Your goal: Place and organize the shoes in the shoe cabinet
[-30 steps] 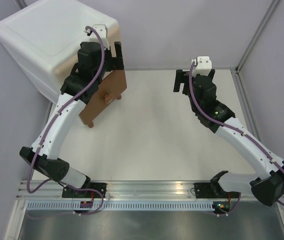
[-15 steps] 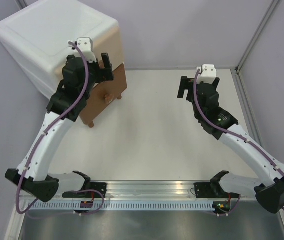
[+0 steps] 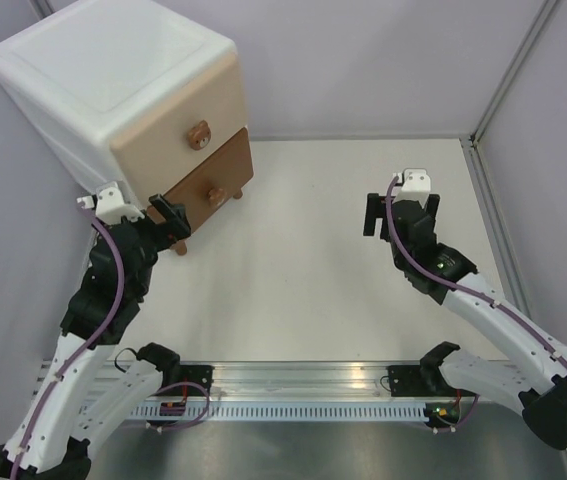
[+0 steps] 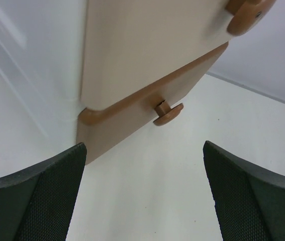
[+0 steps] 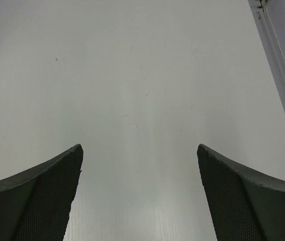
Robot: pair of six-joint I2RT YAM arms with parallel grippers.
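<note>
As the shoe cabinet (image 3: 113, 100) sits shut with no shoes showing, the left hand (image 3: 160, 217) and right hand (image 3: 401, 205) hang wide open, empty.

White table (image 3: 303, 290), pale lilac walls (image 3: 363, 60)

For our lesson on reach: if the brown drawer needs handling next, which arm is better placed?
Probably left: the left gripper, open, faces the knob of the brown drawer; the right gripper, open, hangs over the table, far from the cabinet.
</note>
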